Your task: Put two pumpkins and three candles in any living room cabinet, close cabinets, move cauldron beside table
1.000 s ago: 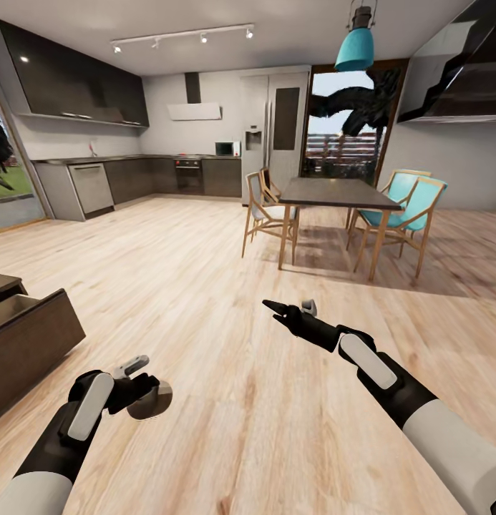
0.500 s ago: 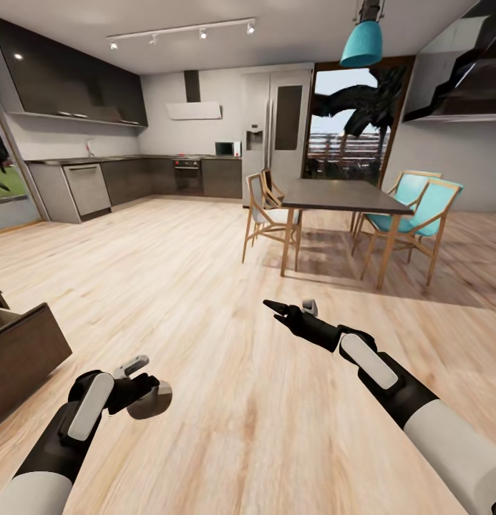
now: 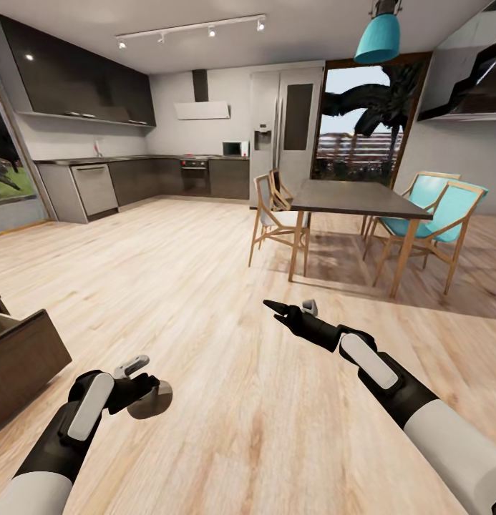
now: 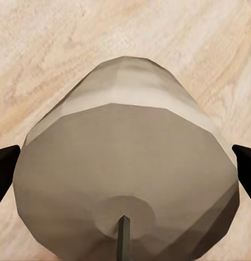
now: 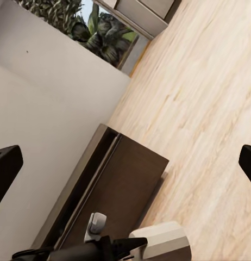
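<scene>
A beige candle (image 3: 152, 400) is held low over the wooden floor, with my left gripper (image 3: 138, 390) shut on it. In the left wrist view the candle (image 4: 125, 174) sits wick-end toward the camera, with a dark fingertip (image 4: 5, 168) at each side of it. My right gripper (image 3: 276, 309) hovers open over the floor at mid-picture, holding nothing; its fingertips (image 5: 6, 166) stand wide apart. The dark-brown cabinet (image 3: 18, 357) stands at the left edge with a drawer pulled out. From the right wrist, the cabinet (image 5: 117, 182) lies beyond the left gripper (image 5: 112, 247) and its candle (image 5: 161, 242).
A dark dining table (image 3: 351, 197) with wooden and teal chairs (image 3: 434, 214) stands ahead to the right. Dark-grey kitchen cupboards (image 3: 133, 179) line the far wall. Wooden floor (image 3: 205, 286) stretches between me and them. A teal lamp (image 3: 378, 37) hangs above the table.
The whole view has shifted: the table sits further right and less of the cabinet shows at the left edge. Both arms keep the same pose, and the candle stays gripped.
</scene>
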